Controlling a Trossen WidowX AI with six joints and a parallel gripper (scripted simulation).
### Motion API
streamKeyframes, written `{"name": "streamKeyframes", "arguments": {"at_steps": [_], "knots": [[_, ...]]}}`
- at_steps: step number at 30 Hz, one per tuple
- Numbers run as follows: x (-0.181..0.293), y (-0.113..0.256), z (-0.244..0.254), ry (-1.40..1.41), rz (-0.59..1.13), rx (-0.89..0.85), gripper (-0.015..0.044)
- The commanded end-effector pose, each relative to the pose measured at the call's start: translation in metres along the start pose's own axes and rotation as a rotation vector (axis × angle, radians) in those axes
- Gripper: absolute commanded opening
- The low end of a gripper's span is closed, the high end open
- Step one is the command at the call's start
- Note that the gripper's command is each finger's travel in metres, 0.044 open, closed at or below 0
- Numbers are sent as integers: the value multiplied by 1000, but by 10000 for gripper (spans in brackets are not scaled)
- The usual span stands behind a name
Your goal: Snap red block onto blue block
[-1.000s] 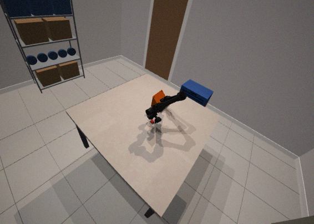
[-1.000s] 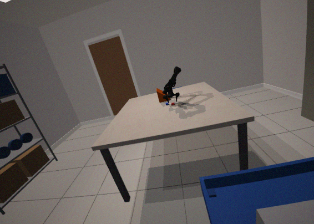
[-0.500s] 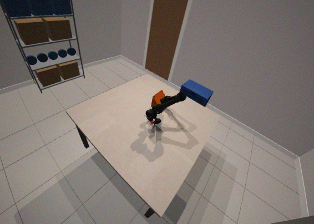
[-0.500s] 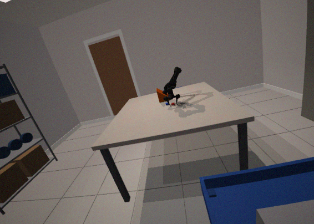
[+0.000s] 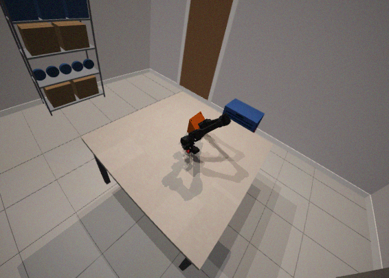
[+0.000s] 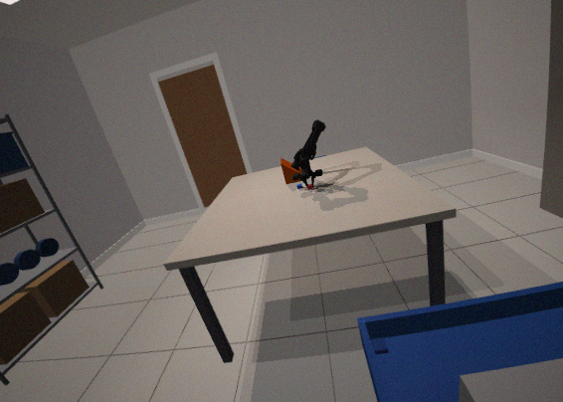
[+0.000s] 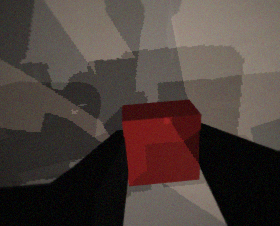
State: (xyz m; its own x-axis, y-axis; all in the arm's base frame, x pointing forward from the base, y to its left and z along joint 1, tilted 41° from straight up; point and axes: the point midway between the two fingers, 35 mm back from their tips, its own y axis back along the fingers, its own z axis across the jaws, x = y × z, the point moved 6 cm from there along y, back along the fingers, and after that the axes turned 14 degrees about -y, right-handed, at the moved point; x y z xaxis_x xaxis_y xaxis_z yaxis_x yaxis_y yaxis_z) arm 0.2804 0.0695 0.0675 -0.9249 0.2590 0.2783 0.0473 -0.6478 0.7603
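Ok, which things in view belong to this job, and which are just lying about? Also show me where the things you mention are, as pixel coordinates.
Job:
- red block [image 5: 188, 151] [image 6: 310, 187] [image 7: 162, 150], between the hand's fingers
- blue block [image 6: 299, 186]
- hand [image 5: 191, 151] [image 6: 310, 186] [image 7: 162, 155]

Lying about:
- orange piece [image 5: 196, 121] [image 6: 288, 172]
- shelf rack [image 5: 91, 20] [image 6: 64, 226]
- blue cabinet [image 5: 245, 109]

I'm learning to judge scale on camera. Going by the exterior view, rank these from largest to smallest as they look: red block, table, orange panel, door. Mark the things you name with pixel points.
1. table [image 5: 144, 137] [image 6: 269, 214]
2. door [image 5: 207, 41] [image 6: 201, 134]
3. orange panel [image 5: 195, 121] [image 6: 288, 173]
4. red block [image 5: 188, 151] [image 6: 310, 187] [image 7: 162, 150]
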Motion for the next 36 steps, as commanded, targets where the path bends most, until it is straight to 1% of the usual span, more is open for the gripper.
{"name": "streamKeyframes", "arguments": {"at_steps": [1, 4, 17, 29, 33, 36], "knots": [[1, -1, 0, -5, 5, -1, 78], [0, 2, 0, -5, 4, 0, 0], [-4, 60, 4, -6, 0, 7, 0], [5, 115, 6, -6, 3, 5, 0], [6, 118, 5, -4, 4, 4, 0], [4, 112, -4, 26, 3, 5, 0]]}}
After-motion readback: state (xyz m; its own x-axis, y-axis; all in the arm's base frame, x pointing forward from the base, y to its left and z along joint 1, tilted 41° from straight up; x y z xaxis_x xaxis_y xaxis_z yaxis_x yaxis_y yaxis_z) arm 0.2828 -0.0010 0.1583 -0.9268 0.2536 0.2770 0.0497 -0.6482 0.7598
